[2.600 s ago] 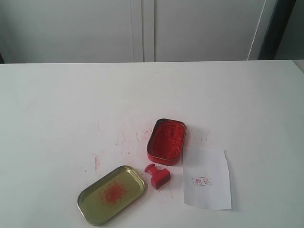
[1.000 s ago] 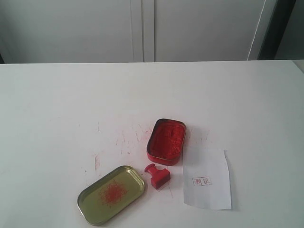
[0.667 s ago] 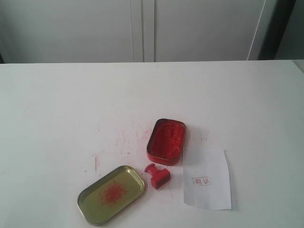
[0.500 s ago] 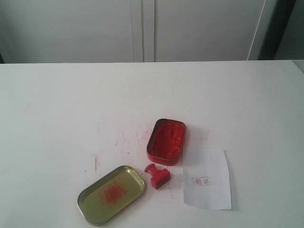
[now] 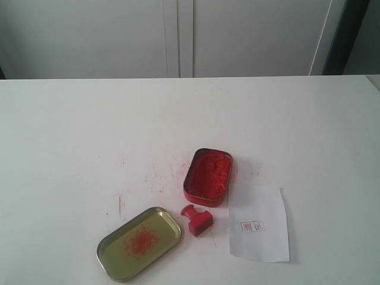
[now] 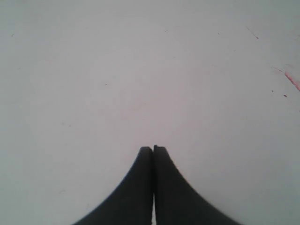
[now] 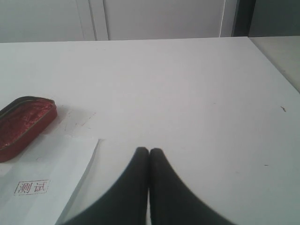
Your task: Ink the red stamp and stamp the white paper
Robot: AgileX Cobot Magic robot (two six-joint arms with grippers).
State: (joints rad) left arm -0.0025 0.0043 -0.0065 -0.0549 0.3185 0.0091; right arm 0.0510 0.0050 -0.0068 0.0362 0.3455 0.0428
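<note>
The red stamp (image 5: 196, 220) lies tipped on its side on the table, between the open red ink tin (image 5: 208, 176) and the gold lid (image 5: 139, 243). Right of it lies the white paper (image 5: 259, 224), which bears a small red printed mark (image 5: 252, 226). No arm shows in the exterior view. My left gripper (image 6: 153, 149) is shut and empty over bare tabletop. My right gripper (image 7: 149, 151) is shut and empty, just beside the white paper (image 7: 42, 183), with the ink tin (image 7: 23, 125) beyond it.
Faint red smears (image 5: 157, 175) mark the white tabletop (image 5: 89, 130) around the tin. The gold lid has a red smudge inside. White cabinet doors (image 5: 178, 35) stand behind the table's far edge. The table's right edge (image 7: 274, 63) shows in the right wrist view.
</note>
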